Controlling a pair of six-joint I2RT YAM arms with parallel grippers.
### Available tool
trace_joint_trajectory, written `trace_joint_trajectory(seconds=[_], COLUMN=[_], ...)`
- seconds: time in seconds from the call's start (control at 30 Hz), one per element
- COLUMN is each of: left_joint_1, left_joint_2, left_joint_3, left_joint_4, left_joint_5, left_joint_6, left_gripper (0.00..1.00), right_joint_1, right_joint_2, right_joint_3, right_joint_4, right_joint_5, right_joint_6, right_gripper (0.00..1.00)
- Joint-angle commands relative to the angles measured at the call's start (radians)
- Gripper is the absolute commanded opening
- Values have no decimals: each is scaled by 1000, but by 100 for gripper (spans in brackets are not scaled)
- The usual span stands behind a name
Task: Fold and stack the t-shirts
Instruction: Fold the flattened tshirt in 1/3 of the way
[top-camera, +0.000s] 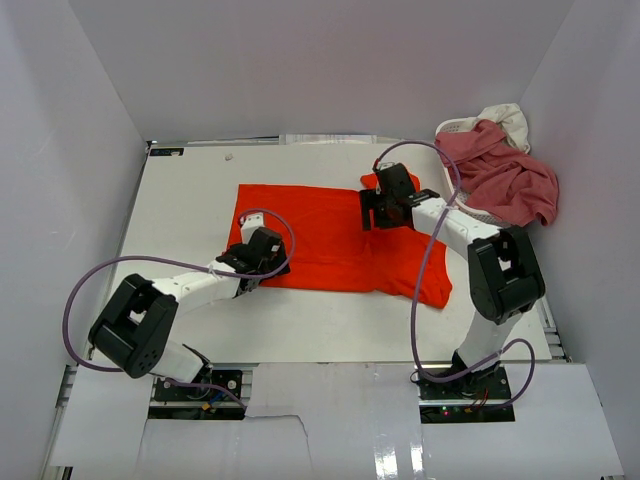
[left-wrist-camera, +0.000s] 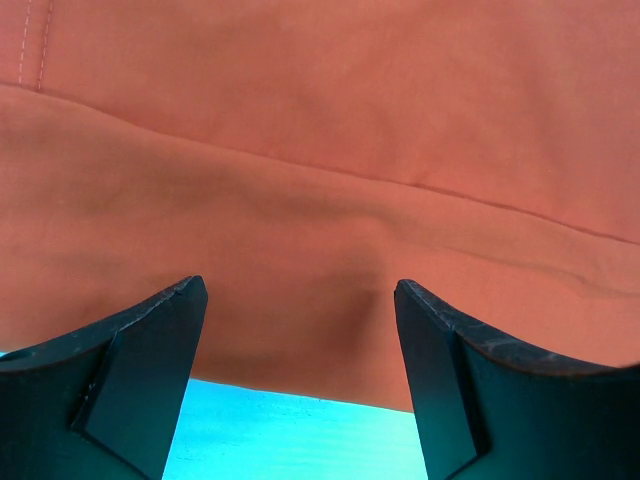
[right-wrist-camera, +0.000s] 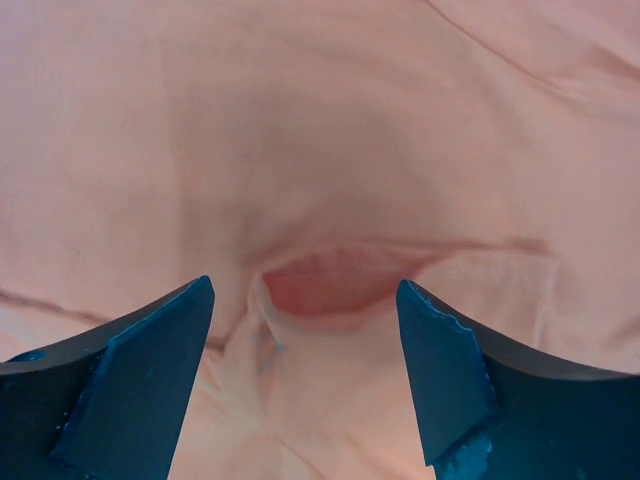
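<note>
An orange-red t-shirt (top-camera: 320, 235) lies spread on the white table (top-camera: 190, 190). My left gripper (top-camera: 265, 258) hovers over its near-left edge. In the left wrist view the gripper (left-wrist-camera: 298, 285) is open, with the shirt's hem (left-wrist-camera: 320, 150) and a strip of bare table between its fingers. My right gripper (top-camera: 385, 205) is over the shirt's far-right part. In the right wrist view it (right-wrist-camera: 303, 285) stands open just above the cloth (right-wrist-camera: 320, 120), where a small raised pucker (right-wrist-camera: 335, 280) sits between the fingers. Neither gripper holds anything.
A white basket (top-camera: 455, 127) stands at the back right corner. A rose-pink t-shirt (top-camera: 505, 180) is draped over it, with a cream-white one (top-camera: 505, 118) behind. White walls enclose the table on three sides.
</note>
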Motion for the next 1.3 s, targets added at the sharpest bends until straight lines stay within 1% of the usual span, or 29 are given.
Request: trace_joint_trajectory(seconds=[0.0, 0.03, 0.1, 0.17, 0.2, 0.3, 0.33, 0.4, 0.43, 0.5, 0.53, 0.67, 0.93, 1.27], left_joint_1=[-12, -13, -13, -13, -12, -10, -4, 3, 26, 57, 118, 132, 132, 132], left_joint_2=[-17, -21, -35, -34, -26, 27, 43, 81, 92, 110, 130, 141, 149, 167], left_joint_3=[31, 32, 44, 61, 87, 136, 141, 141, 130, 109, 69, 40, 52, 61], left_joint_4=[-1, -4, -12, -24, -45, -94, -101, -114, -115, -99, -70, -58, -92, -90], left_joint_5=[-30, -33, -53, -90, -103, -137, -137, -131, -118, -53, 8, 10, -33, -30], left_joint_6=[10, 13, 20, 31, 31, 13, 8, -19, -29, -42, -47, -46, -62, -61], left_gripper=[87, 87, 87, 90, 91, 92, 92, 92, 93, 93, 93, 93, 92, 91], right_joint_1=[7, 7, 5, 3, 3, 3, 3, 3, 3, 3, 3, 3, 3, 3], right_joint_2=[-153, -175, -211, -219, -218, -235, -244, -258, -256, -241, -224, -209, -140, -64], right_joint_3=[-67, -105, -127, -130, -127, -160, -179, -235, -246, -259, -256, -246, -180, -137], right_joint_4=[69, 77, 76, 47, -2, -32, -24, -1, 10, 20, 34, 68, 92, 132], right_joint_5=[51, 55, 88, 104, 111, 123, 127, 129, 126, 109, 74, 33, -61, -179], right_joint_6=[-4, -4, 6, 14, 31, 60, 66, 69, 71, 71, 66, 65, 65, 77], right_gripper=[80, 80, 79, 78, 77, 72, 68, 52, 38, 28, 20, 17, 17, 15])
